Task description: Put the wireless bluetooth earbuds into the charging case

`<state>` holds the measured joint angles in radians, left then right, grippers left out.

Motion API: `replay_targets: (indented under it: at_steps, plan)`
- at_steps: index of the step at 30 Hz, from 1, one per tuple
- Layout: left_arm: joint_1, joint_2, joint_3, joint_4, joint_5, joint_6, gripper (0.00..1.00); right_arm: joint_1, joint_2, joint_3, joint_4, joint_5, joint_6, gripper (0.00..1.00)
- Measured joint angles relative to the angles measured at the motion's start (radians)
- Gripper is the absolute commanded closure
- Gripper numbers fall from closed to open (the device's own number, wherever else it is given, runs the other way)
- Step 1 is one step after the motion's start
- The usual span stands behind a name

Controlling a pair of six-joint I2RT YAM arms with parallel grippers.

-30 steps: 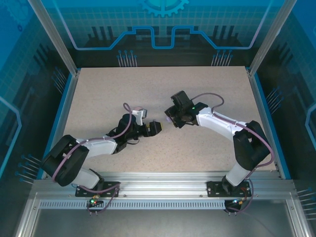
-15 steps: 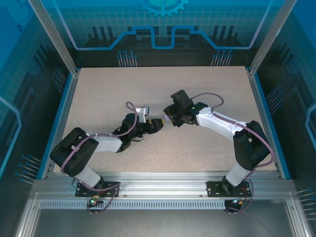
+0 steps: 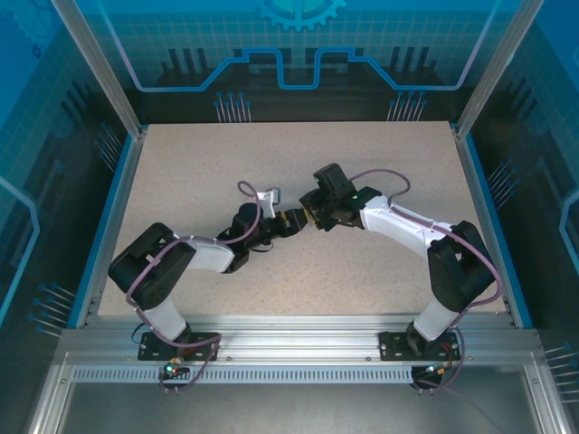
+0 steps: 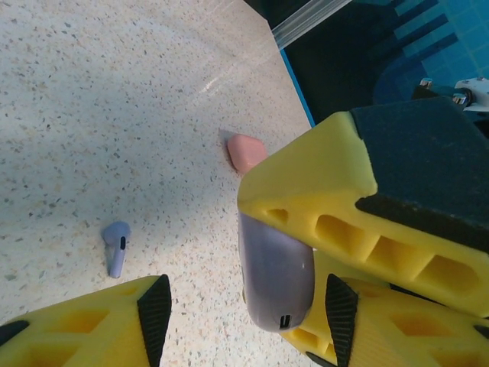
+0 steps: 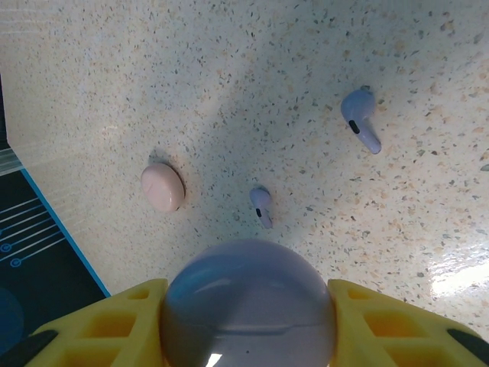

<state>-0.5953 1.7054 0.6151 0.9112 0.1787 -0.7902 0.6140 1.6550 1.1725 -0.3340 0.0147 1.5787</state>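
Change since one second back: the left arm is reaching further right and toward the back, with its elbow sitting closer to centre. The left end effector [image 3: 291, 221] is now standing just beside the right end effector [image 3: 314, 217], where a gap was showing before. The right arm is sitting almost where it was.

Left end effector: its fingers are standing spread, with the black pads [image 4: 157, 313] well apart. The purple case [image 4: 276, 275] is showing between them, nearer the right-hand pad, with open space on the other side.

Right end effector: it is pinching the purple case, its yellow fingers [image 5: 114, 321] pressing on both flanks.

Materials: the case is looking smooth, glossy and pebble-rounded, with a small dark slot at one end. The fingers are showing as yellow blocks with open cells. The tabletop [image 3: 181, 172] is showing a pale, speckled, stone-like finish with patches of glare.

Earbuds, from the right wrist: a pink case [image 5: 163, 186], a rounded pebble, is resting near the tabletop edge. A purple earbud [image 5: 261, 205] is lying loose on the tabletop just ahead of the held case. A second purple earbud [image 5: 360, 118] is lying farther right. Both are sitting outside the case.

Room: a blue edge strip [image 3: 107, 224] is bounding the tabletop. Broad stretches of surface are lying left of, behind and right of the meeting end effectors.
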Motion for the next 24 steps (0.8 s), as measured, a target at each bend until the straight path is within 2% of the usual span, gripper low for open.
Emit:
replay_targets:
  at_steps: [17, 24]
  plan:
    - [-0.030, 0.078, 0.019, 0.120, -0.093, -0.051, 0.51, -0.013, 0.000, -0.001, 0.029, -0.006, 0.023, 0.62]
    - [-0.045, 0.099, 0.022, 0.158, -0.139, -0.060, 0.60, -0.019, 0.000, -0.021, 0.060, -0.017, 0.047, 0.62]
